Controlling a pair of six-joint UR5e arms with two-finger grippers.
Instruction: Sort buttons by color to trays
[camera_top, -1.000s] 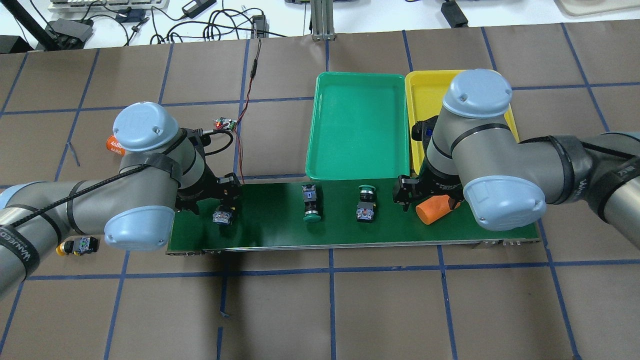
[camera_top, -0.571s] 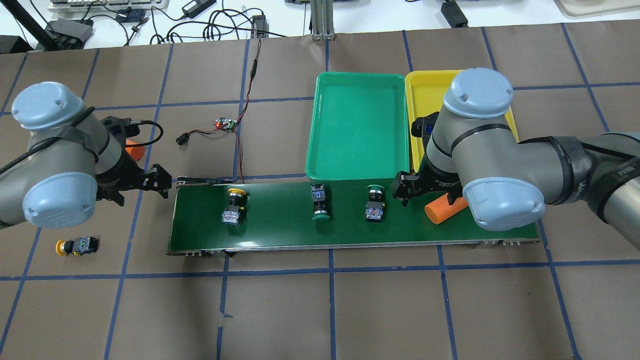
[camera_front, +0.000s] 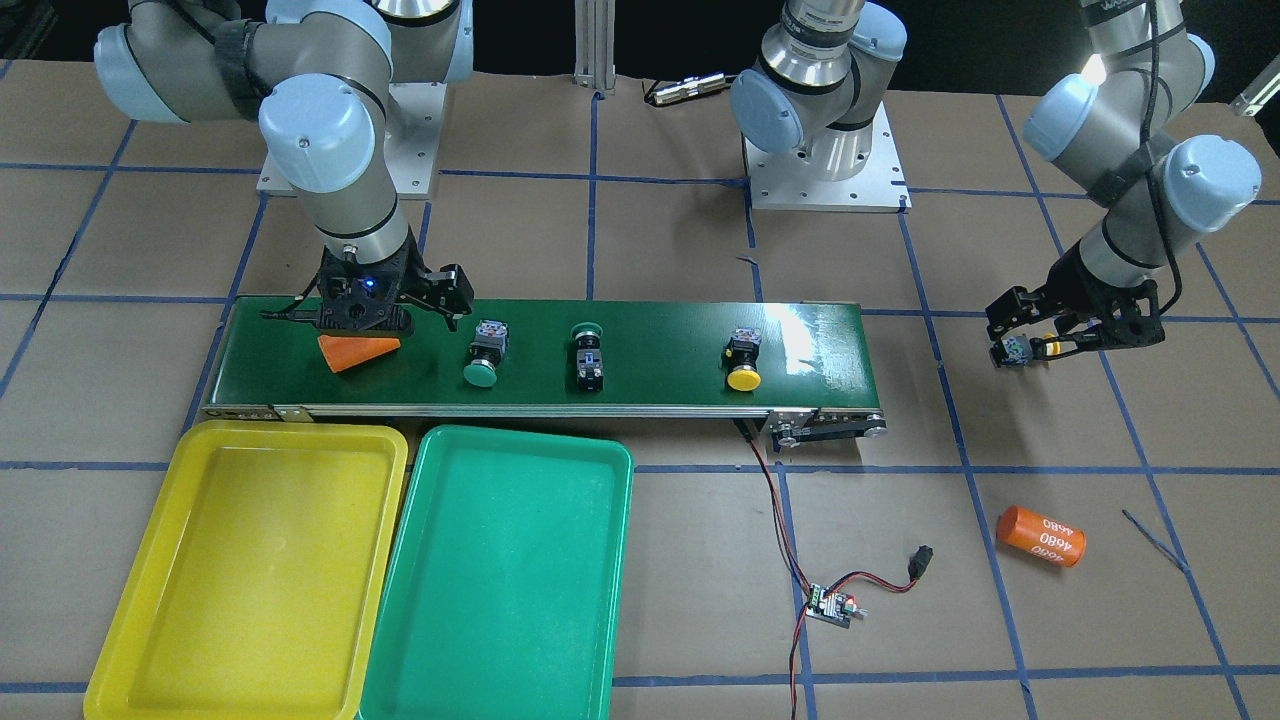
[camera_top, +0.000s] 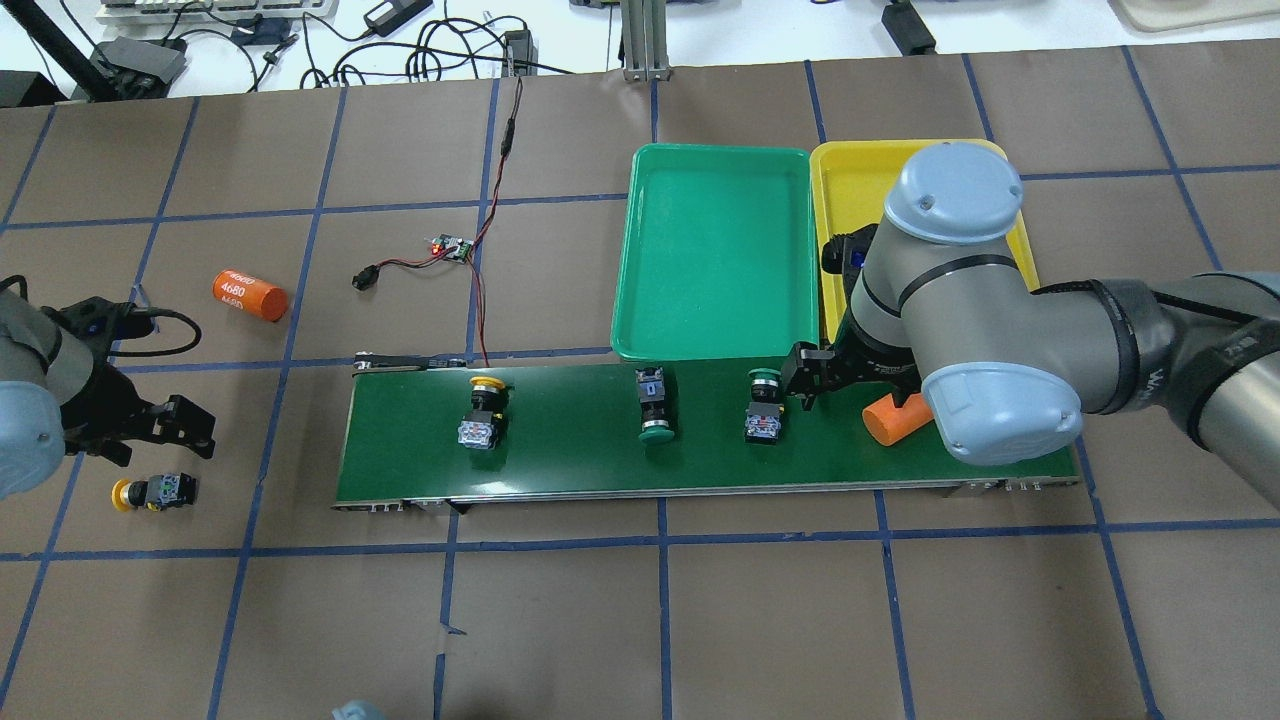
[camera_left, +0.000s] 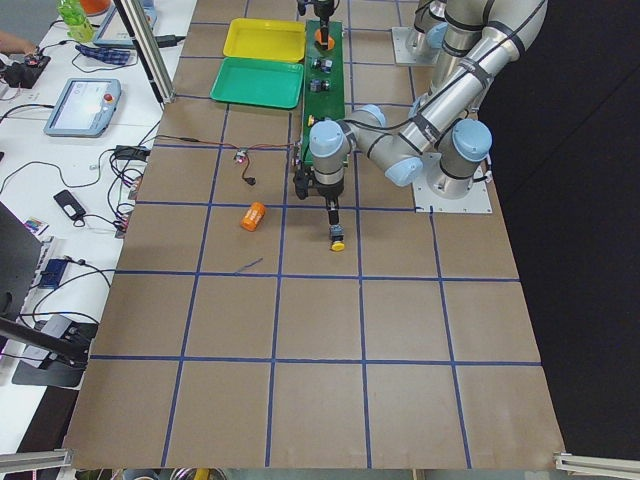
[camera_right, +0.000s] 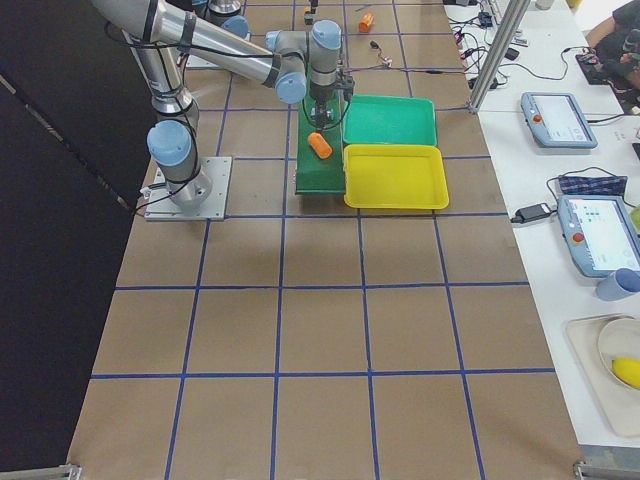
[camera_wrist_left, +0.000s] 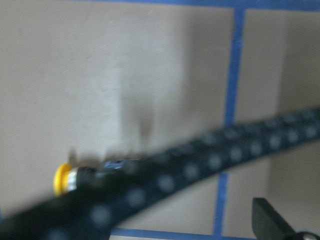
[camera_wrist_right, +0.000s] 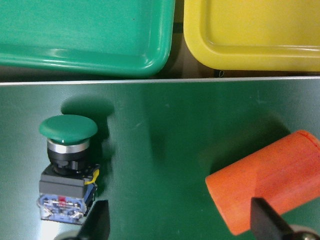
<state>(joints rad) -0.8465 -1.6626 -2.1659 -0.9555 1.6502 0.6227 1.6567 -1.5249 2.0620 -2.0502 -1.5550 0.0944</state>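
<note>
We see the right hand (camera_wrist_right: 182, 222) spread over the belt (camera_wrist_right: 165, 150), between green button (camera_wrist_right: 67, 150) and orange cylinder (camera_wrist_right: 270, 185) — the left hand (camera_top: 188, 425), also spread, near a yellow button (camera_top: 150, 492).

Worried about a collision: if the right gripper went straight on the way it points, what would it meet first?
Probably the bare conveyor belt between the green button and orange cylinder; one finger may clip the cylinder.

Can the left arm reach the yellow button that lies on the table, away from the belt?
Probably yes. The left hand hangs open close to the yellow button, which lies alone on the bare table. Nothing stands between them.
</note>
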